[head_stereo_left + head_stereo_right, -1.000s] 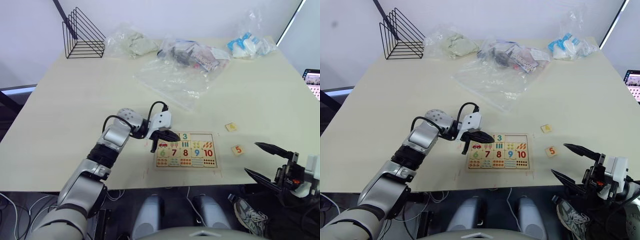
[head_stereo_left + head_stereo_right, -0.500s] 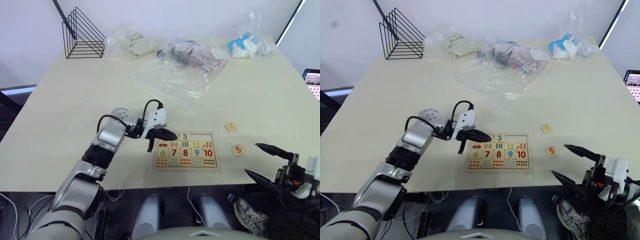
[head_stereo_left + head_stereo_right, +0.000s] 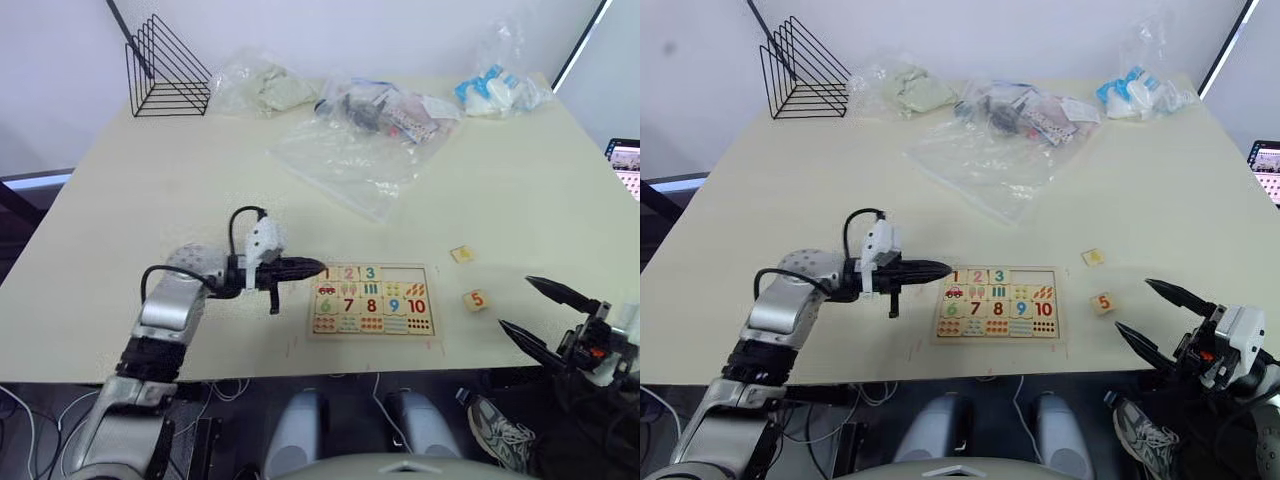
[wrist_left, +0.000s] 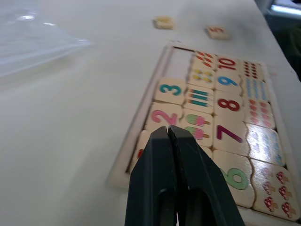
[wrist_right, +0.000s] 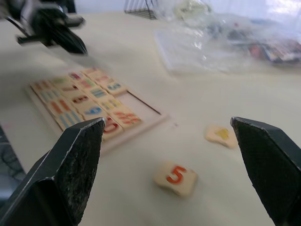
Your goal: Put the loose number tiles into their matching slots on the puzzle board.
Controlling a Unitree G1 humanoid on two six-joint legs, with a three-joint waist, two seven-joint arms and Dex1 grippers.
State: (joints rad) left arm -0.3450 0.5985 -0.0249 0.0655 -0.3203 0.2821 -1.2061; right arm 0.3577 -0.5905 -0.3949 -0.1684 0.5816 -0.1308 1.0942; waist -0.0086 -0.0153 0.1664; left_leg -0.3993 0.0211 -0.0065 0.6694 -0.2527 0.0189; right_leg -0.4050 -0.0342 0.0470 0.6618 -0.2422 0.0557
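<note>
Flat rectangular light-wood puzzle board [image 3: 372, 300] with raised rim lies on the pale table [image 3: 150, 190], near its front edge. Top row holds digits 1, 2, 3; two square slots [image 3: 408, 273] at the row's 3 o'clock end are empty.

Loose square light-wood number tiles: two counted. Orange-digit "5" tile [image 3: 476, 299] lies at 3 o'clock of the board, apart from it; a second tile [image 3: 461, 254] with a yellowish mark, probably the 4, lies at 2 o'clock of the board.

Left pincer [image 3: 312, 268]: black fingers pressed together, nothing between them, tips at the board's 9 o'clock edge beside the "1". Right pincer [image 3: 1155, 314]: spread wide, empty, near the "5" tile.

Handling (judgement): tiles look light, stiff, smooth-faced and thin; likely to skid on the table. Pinch across two opposite side edges, then lower flat into a slot.
</note>
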